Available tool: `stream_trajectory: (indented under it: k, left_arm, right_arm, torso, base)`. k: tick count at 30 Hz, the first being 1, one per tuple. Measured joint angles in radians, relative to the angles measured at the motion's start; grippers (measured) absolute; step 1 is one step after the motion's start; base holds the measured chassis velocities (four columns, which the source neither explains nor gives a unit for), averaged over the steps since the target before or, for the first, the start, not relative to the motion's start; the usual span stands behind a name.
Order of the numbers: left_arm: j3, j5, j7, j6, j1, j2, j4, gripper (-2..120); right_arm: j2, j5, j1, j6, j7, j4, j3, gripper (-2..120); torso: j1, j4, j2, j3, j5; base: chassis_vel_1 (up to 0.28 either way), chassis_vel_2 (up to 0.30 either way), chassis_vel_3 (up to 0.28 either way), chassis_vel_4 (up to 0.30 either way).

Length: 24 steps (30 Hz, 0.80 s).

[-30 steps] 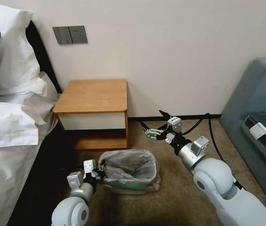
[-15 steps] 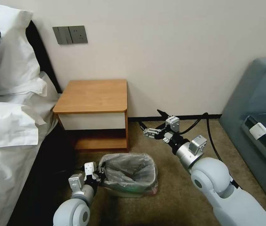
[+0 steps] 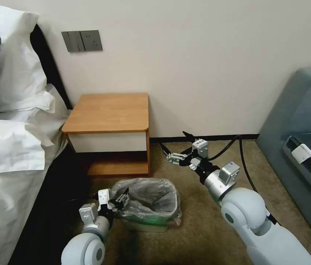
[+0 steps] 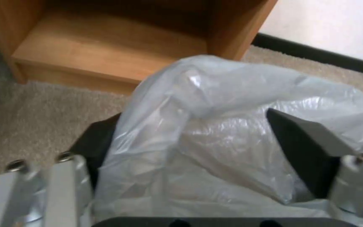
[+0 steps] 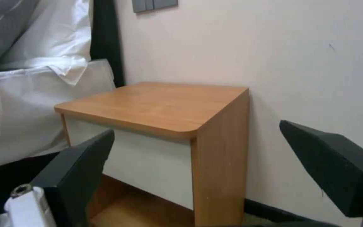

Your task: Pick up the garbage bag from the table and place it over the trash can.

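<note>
The garbage bag (image 3: pixel 148 200), thin and grey-translucent, lies crumpled over the top of the trash can (image 3: pixel 146 225), whose pale base shows below it on the carpet. My left gripper (image 3: pixel 121 199) is at the bag's left rim. In the left wrist view its fingers are spread wide, so the left gripper (image 4: pixel 190 123) is open with a bulge of garbage bag (image 4: pixel 215 126) between them. My right gripper (image 3: pixel 174 141) hangs open above the carpet, right of the table (image 3: pixel 107 110) and behind the can, holding nothing. The right gripper (image 5: pixel 196 132) faces the table (image 5: pixel 160 104), whose top is bare.
A bed with white linen (image 3: pixel 8 147) stands close on the left. A grey sofa (image 3: pixel 302 121) fills the right side. Black cables (image 3: pixel 243 154) run over the carpet by the wall. Open carpet (image 3: pixel 199 221) lies right of the can.
The bag and can have shifted slightly left and the bag's mouth has sagged. The right arm has drifted a little left. The left gripper's fingers now stand apart at the bag's rim.
</note>
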Motion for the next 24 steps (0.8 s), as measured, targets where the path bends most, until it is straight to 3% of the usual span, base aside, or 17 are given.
stream_trajectory:
  k: [3,6,24]
  left_arm:
    - [-0.001,0.000,0.000,0.000,0.001,0.000,-0.003,97]
    - [-0.001,0.000,0.000,-0.003,0.003,0.000,-0.003,99]
    - [-0.007,0.021,0.001,-0.031,0.031,0.001,-0.049,100]
  right_arm:
    - [0.008,-0.007,-0.007,0.003,-0.003,-0.003,0.001,100]
    - [0.010,-0.008,-0.009,0.003,-0.004,-0.003,0.001,100]
    - [0.027,-0.025,-0.042,0.009,-0.009,-0.005,0.016,100]
  torso:
    - [0.000,0.0000,0.000,0.000,0.0000]
    - [0.000,0.0000,0.000,0.000,0.0000]
    - [0.000,0.0001,0.000,0.000,0.0000]
  base:
    - [0.000,0.000,0.000,0.000]
    - [0.000,0.000,0.000,0.000]
    - [0.000,0.000,0.000,0.000]
